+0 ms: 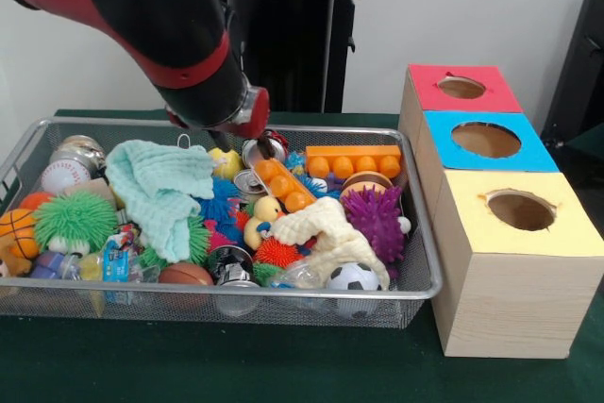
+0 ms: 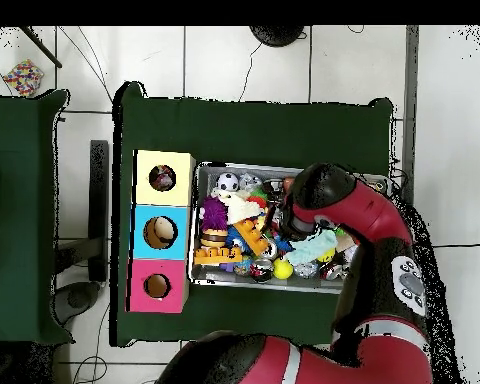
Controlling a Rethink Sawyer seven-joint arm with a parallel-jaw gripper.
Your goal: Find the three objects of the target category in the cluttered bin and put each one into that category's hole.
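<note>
Soccer ball (image 1: 353, 277) sits up front in the bin (image 1: 415, 261); gripper (image 1: 267, 149), open, should drop slow & straight btwn the cans.

Arm w/ gripper (image 1: 267, 145) down in wire bin (image 1: 415, 276), just behind orange brick (image 1: 352, 159); fingers open. Purple spiky ball (image 1: 374, 221) in front of brick.

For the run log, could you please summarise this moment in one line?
arm: over wire bin | end effector: low among toys, open | box holes: yellow, blue, red
</note>
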